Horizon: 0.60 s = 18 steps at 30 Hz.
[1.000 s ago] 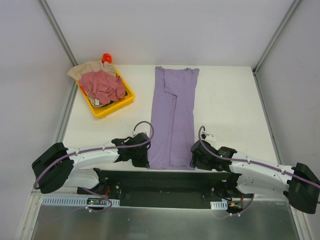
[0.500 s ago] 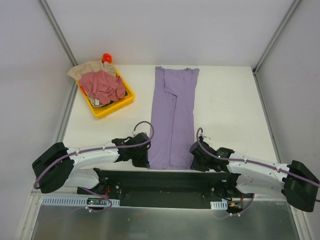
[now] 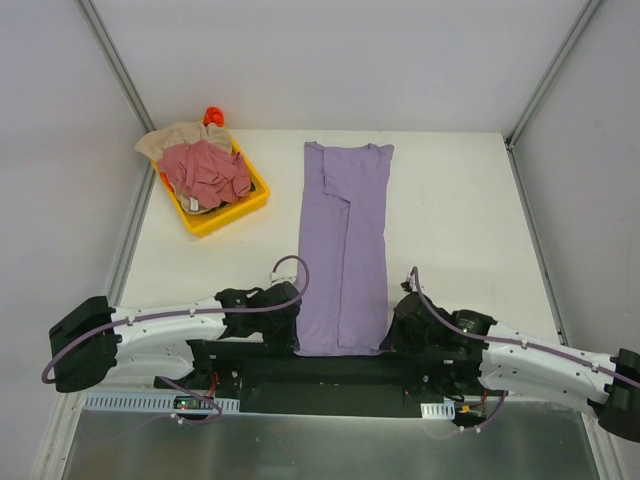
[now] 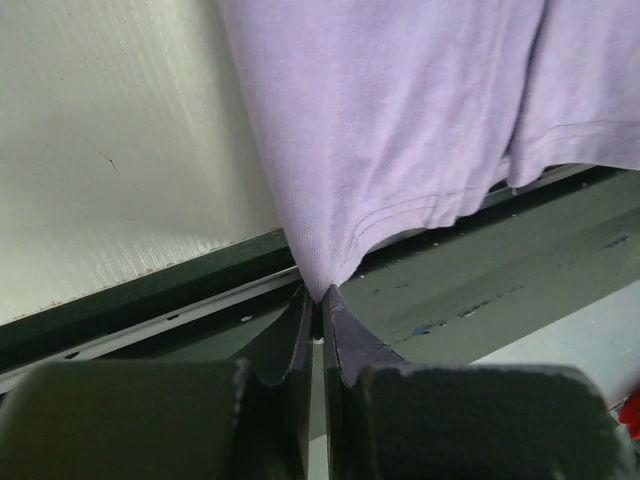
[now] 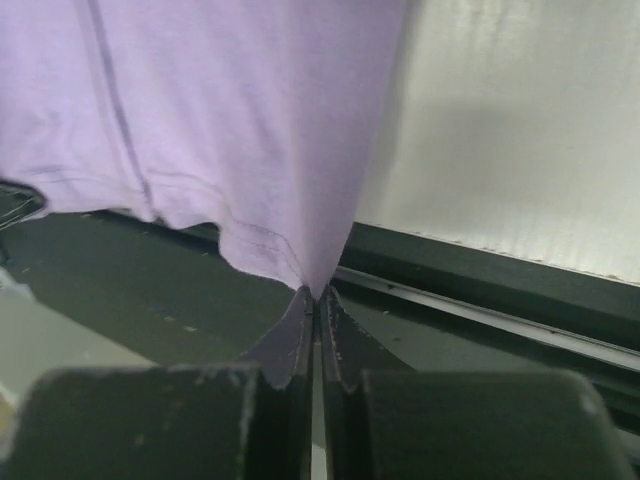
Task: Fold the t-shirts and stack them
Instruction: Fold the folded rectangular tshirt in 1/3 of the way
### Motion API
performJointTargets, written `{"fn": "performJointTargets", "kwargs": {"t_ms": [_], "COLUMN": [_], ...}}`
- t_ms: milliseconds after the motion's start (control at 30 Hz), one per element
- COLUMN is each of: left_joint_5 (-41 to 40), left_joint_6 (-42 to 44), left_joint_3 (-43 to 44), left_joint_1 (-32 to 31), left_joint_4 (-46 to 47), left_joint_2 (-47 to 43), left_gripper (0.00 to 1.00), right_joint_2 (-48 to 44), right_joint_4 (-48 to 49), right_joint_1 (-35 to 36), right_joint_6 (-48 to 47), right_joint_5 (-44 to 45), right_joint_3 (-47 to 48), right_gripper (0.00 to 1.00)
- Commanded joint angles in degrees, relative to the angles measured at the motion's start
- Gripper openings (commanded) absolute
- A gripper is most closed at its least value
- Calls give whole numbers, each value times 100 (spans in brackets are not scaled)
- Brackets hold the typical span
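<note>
While both arms sit low at the near edge of the table (image 3: 450,220), the lavender t-shirt (image 3: 342,250) lies as a long narrow strip down table centre. Neck end far, hem end near, sides folded in lengthwise.

L gripper (image 4: 320,300): jaws pressed together on hem's left corner, cloth drawn to a point betw. the tips. R gripper (image 5: 317,298): likewise, jaws pinching hem's right corner. Both corners sit past the white table edge, over the dark base frame (image 4: 480,290). Hem betw. the two corners sags a little; stitch lines visible.

Far left: yellow tray (image 3: 258,193), set at an angle, well apart from lavender shirt. Pink-red t-shirt (image 3: 205,170) bunched on top in tray. Beige t-shirt (image 3: 168,140) crumpled beneath it, spilling over tray's far-left rim. Small orange-red item (image 3: 212,115) just behind tray, partly hidden; can't tell what it is.
</note>
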Motion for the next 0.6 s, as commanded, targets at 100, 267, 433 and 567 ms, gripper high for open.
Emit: {"fn": "performJointTargets", "kwargs": {"t_ms": [100,267,433,567], "left_joint_5": [-636,-725,-610,-373], "left_joint_6": [373,734,1270,1683], "left_joint_3": [428,886,1509,2282], "left_joint_1": [-4,346,1006,1577], "left_joint_4": [-145,-145,-84,-5], "left_joint_2": [-472,-525,-157,519], "left_gripper": [0,0,0,0], "right_joint_2": [-348,91,671,1032], "right_joint_4": [-240,-267,-241,109], "right_joint_1": [-55,-511,-1109,-1645], "right_joint_6": [-358,-1061,-1764,-2300], "right_joint_5": [292,433,600,715], "right_joint_3": [411,1034,1685,2125], "right_gripper": [1,1,1,1]}}
